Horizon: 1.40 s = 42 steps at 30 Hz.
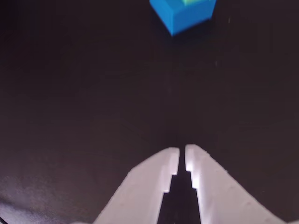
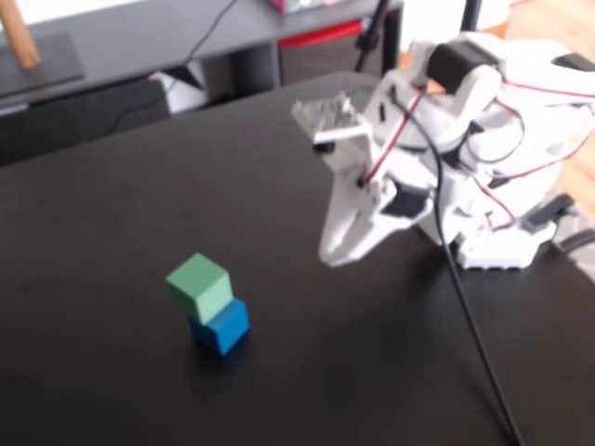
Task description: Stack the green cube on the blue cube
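Cubes first, at the lower left of the fixed view: we count one small matte light-green cube (image 2: 199, 287) sitting on top of one small matte bright-blue cube (image 2: 221, 326), the pair standing alone on the black table (image 2: 112, 223). The green one touches the blue one's top face but is twisted relative to it and pushed toward the left of the frame, so part of it overhangs. We judge the stacking itself as done.

Moving right in the same view, one white arm (image 2: 465, 139) is folded near the upper right, and its white two-finger tool (image 2: 337, 253) points down at the table, well apart from the stack. In the wrist view the tool (image 1: 182, 151) comes up from the bottom edge with its two fingertips (image 1: 170, 156) almost together, only a thin dark slit between them, and nothing held. At the top edge of that view we see the blue cube (image 1: 180, 16) with a sliver of the green cube (image 1: 190, 2) above it, far ahead of the tips.

What seems left, in our judgement, is the retreat to rest. To do it well we would keep the tool closed and high, move away from the lower left of the fixed view, and avoid sweeping the black cable (image 2: 465, 307) that runs to the bottom right across the table, since a nudge could topple an off-centre top cube.

Count: one green cube, one blue cube, one arm, one tool.
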### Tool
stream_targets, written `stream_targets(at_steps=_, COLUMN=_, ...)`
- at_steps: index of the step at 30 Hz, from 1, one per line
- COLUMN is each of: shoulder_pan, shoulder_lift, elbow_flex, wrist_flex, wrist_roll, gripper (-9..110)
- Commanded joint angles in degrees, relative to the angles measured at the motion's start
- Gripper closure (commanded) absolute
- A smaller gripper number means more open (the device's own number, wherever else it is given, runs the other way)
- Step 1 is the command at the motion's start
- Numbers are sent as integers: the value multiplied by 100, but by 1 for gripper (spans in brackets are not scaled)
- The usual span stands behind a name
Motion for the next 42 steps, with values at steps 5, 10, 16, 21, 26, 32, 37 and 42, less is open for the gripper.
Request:
stream_targets(at_steps=5, shoulder_pan=-18, shoulder_lift=18, elbow_flex=853, wrist_flex=-510, wrist_roll=-88, gripper=101)
stream_targets(at_steps=10, shoulder_pan=0, shoulder_lift=26, elbow_flex=1028, wrist_flex=-158, wrist_roll=-334, gripper=101)
stream_targets(at_steps=16, shoulder_pan=9, shoulder_lift=26, elbow_flex=1037, wrist_flex=589, wrist_roll=-738, gripper=101)
stream_targets(at_steps=21, shoulder_pan=70, shoulder_lift=18, elbow_flex=1037, wrist_flex=677, wrist_roll=-281, gripper=100)
stream_targets(at_steps=26, shoulder_pan=70, shoulder_lift=18, elbow_flex=1037, wrist_flex=677, wrist_roll=264, gripper=101)
stream_targets(at_steps=32, shoulder_pan=70, shoulder_lift=18, elbow_flex=1037, wrist_flex=677, wrist_roll=396, gripper=100)
stream_targets(at_steps=37, shoulder_pan=70, shoulder_lift=18, elbow_flex=1037, wrist_flex=677, wrist_roll=396, gripper=100)
stream_targets(at_steps=42, shoulder_pan=70, shoulder_lift=18, elbow_flex=1037, wrist_flex=677, wrist_roll=396, gripper=100)
